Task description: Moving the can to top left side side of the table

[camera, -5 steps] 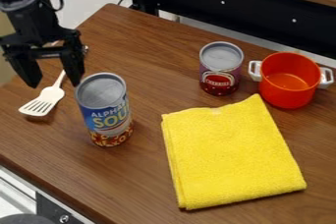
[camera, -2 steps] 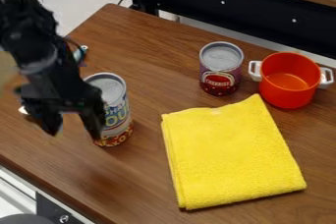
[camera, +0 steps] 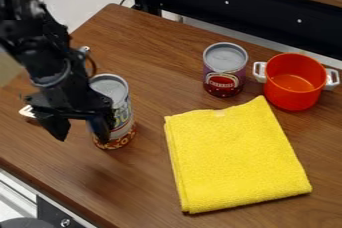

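Trouble is likeliest at the tall, cylindrical metal soup can with a blue, white and red label (camera: 123, 118), presumably the can meant, upright on the brown wooden desk (camera: 143, 174) toward 9 o'clock. The black two-finger hand (camera: 81, 131) is spread wide with nothing gripped, its fingers apart toward 8 o'clock of the can. One finger overlaps the can's wall in view; closing from there might shove or tip the can instead of enclosing it. A sideways sweep toward 11 o'clock, where the far left corner lies, could also knock it over. The shorter purple-and-red metal can (camera: 223, 74), near 2 o'clock, leaves some doubt about which is wanted.

Hidden: much of the soup can's left side and lettering, behind the hand. Whether finger and can touch, I cannot tell. A small pale, shiny piece (camera: 27, 111) beyond the hand, toward 9 o'clock, is mostly covered and hard to identify.
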You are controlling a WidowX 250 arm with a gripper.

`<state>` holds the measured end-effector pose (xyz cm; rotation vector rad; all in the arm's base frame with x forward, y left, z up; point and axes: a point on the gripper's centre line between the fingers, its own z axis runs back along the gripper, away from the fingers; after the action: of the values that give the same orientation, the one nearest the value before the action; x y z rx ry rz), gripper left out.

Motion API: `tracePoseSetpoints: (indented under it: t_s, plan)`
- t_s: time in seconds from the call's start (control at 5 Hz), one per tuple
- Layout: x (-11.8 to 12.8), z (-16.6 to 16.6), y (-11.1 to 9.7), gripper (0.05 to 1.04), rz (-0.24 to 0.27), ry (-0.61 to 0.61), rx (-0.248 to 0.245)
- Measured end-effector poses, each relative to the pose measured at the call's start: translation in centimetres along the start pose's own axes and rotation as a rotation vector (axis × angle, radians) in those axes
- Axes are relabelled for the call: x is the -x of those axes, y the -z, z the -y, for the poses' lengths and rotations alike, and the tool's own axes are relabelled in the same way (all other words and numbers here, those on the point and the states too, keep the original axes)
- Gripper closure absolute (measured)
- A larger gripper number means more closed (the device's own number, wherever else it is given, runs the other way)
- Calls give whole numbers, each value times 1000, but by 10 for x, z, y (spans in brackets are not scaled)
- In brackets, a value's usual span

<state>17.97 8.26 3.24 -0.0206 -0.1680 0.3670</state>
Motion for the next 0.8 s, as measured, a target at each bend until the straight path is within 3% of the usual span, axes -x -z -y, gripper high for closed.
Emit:
tracePoseSetpoints:
  t_s: [0.4, 0.8]
  plan:
    - [-18, 2, 17, 85, 15, -3, -48]
    - [-52, 0, 16, 85, 71, 0, -53]
